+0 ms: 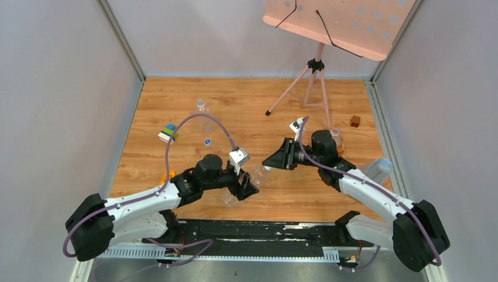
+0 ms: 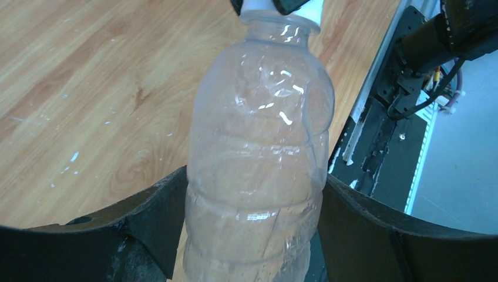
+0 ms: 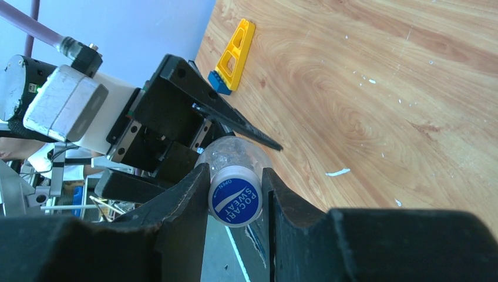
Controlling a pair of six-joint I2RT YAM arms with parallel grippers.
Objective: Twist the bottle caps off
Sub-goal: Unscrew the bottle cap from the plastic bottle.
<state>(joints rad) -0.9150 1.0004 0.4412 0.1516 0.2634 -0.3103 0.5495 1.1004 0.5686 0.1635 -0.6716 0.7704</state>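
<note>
The right end effector (image 3: 234, 182) pinched the bottle cap (image 3: 235, 202); the left end effector (image 2: 255, 179) straddled the bottle (image 2: 258, 117), grip unclear.

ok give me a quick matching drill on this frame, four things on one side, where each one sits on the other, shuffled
Things
1. bottle cap
2. brown cube
3. yellow block
4. clear bottle

Places
A. on the table beside the left arm
B. between the fingers of the left gripper
C. clamped in the right gripper
D. at the far right of the table

Pairs: 1-C, 2-D, 3-A, 4-B
</note>
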